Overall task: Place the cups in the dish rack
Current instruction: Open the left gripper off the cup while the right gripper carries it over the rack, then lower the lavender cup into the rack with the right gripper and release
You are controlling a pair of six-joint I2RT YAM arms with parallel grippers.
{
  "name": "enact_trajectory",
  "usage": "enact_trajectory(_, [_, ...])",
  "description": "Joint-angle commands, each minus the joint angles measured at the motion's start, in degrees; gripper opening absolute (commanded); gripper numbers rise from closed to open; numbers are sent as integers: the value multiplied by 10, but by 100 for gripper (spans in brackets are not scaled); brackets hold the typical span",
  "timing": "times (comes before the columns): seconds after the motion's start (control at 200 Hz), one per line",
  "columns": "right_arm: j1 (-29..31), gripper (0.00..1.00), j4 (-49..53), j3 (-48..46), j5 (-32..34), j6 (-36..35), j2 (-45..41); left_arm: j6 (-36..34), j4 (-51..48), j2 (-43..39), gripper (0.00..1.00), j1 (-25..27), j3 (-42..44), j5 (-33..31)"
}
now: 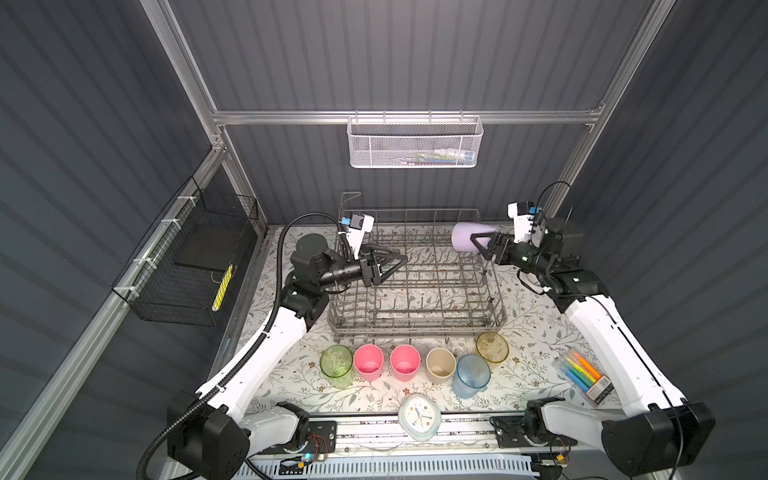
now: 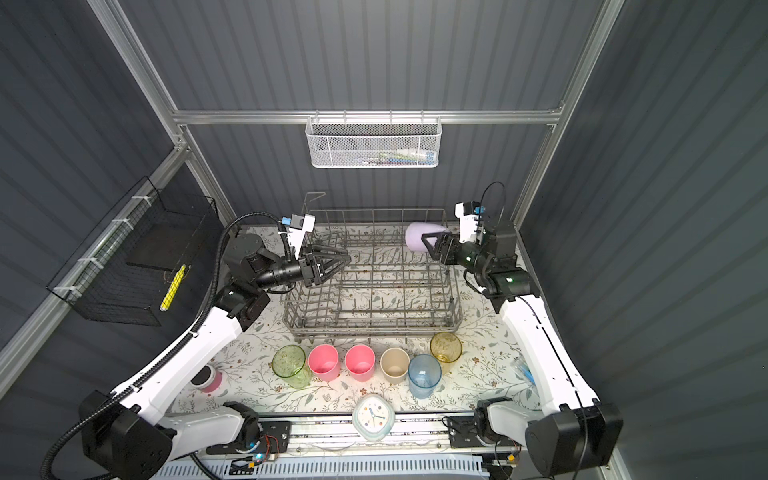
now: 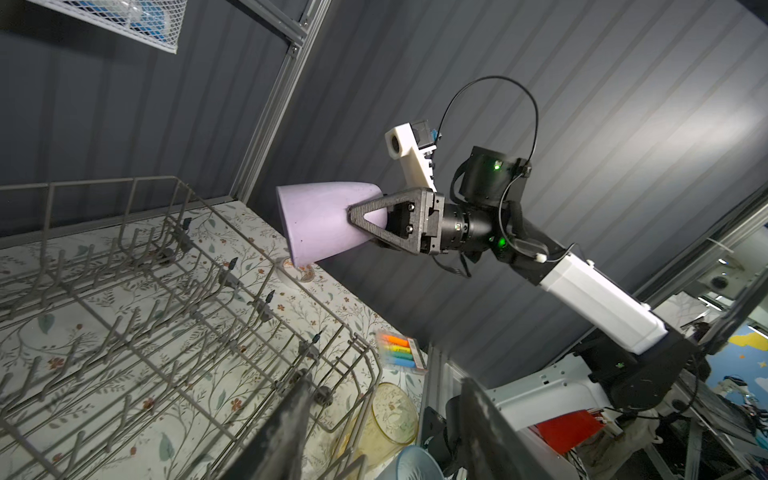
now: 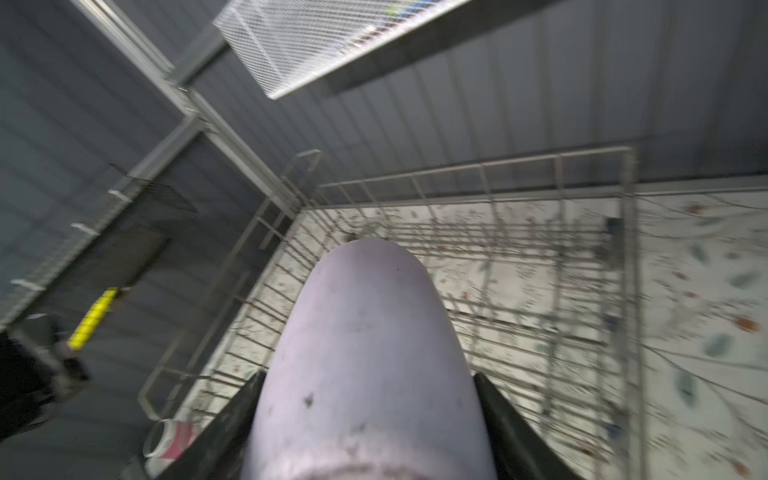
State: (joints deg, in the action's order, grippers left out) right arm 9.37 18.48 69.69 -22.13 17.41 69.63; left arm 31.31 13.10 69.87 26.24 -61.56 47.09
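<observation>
In both top views the lavender cup (image 1: 465, 237) (image 2: 417, 239) lies on its side in the air at centre right of the frame, above the back right corner of the dish rack (image 1: 415, 328) (image 2: 374, 328). Its long axis runs nearly level across the frame. The wider end points left toward the rack's middle, and the narrower end sits in the right gripper (image 1: 476, 245).

The right arm climbs from the lower right corner, bends at the elbow and turns its wrist leftward, so the gripper lies roughly level. Its jaws are clamped on the cup's flanks, one finger on each side.

The left arm rises from the lower left. The left gripper (image 1: 401, 257) hangs over the rack's left part, and in the left wrist view its fingers (image 3: 291, 436) stand apart with nothing between them.

At lower centre, in front of the rack, the green cup (image 1: 336, 365), pink cup (image 1: 368, 361), second pink cup (image 1: 405, 361), beige cup (image 1: 440, 365), blue cup (image 1: 471, 374) and yellow cup (image 1: 492, 347) stand upright.
</observation>
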Motion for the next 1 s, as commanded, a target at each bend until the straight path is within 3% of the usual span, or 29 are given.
enact_trajectory(0.0, [22, 46, 138, 20, 151, -89, 29, -47, -56, -4, 59, 3, -8, -13])
enact_trajectory(0.18, [51, 46, 170, 55, 223, -110, 80, -42, -49, -7, 59, 4, 4, -10])
enact_trajectory(0.405, [60, 46, 169, 76, 250, -118, 136, -60, -72, -18, 59, 4, 7, -13])
enact_trajectory(0.996, [68, 45, 156, 111, 238, -116, 237, -70, -87, -30, 59, 4, 15, -17])
